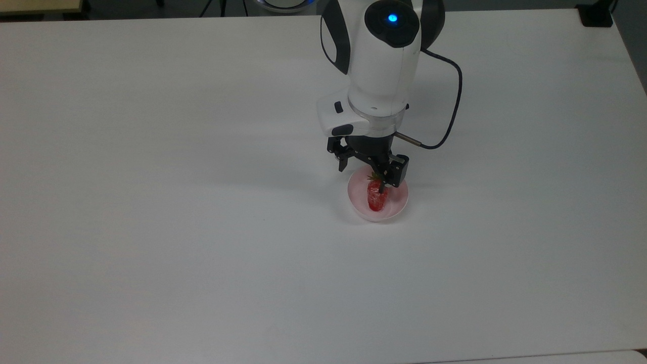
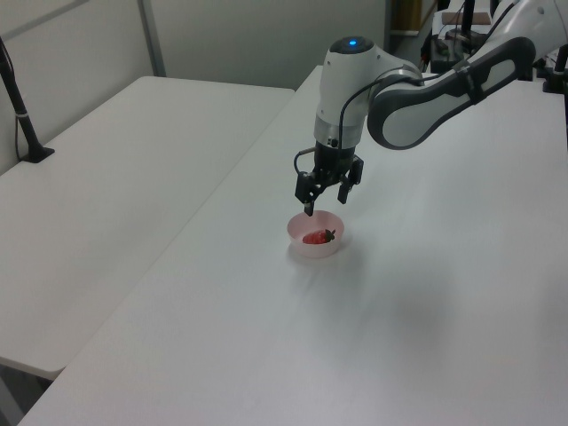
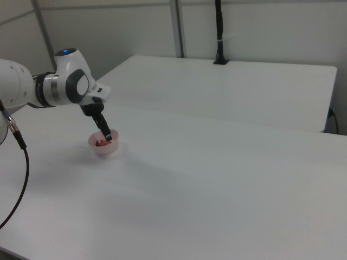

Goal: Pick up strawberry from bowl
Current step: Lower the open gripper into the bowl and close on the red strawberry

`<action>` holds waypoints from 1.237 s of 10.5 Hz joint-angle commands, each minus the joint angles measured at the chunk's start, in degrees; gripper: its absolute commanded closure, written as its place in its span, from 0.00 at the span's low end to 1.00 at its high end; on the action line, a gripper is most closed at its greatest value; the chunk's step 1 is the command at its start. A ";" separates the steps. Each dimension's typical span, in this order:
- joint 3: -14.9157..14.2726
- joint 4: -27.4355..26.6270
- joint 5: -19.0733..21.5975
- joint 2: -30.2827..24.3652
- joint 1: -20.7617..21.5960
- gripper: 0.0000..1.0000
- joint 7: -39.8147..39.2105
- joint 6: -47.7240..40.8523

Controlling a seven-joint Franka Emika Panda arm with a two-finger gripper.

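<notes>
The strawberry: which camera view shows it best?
The left view: the strawberry lies unobstructed in the bowl, below the open gripper. In the top view a finger crosses the strawberry; in the right view it is a red speck.

white table | second white table beside it | black post | grey wall panels

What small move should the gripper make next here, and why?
Probably ease straight down. The gripper hangs open just above the bowl, and the strawberry lies inside, not yet between the fingers, so they likely need to drop to either side of it before closing.
</notes>
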 commanded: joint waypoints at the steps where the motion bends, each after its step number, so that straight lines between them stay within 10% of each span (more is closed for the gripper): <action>1: 0.59 0.66 -2.75 1.61 1.84 0.14 4.23 1.74; 9: 0.68 0.66 -5.47 4.87 2.01 0.16 6.79 5.35; 13: 0.68 0.57 -6.61 5.05 2.10 0.52 6.71 5.44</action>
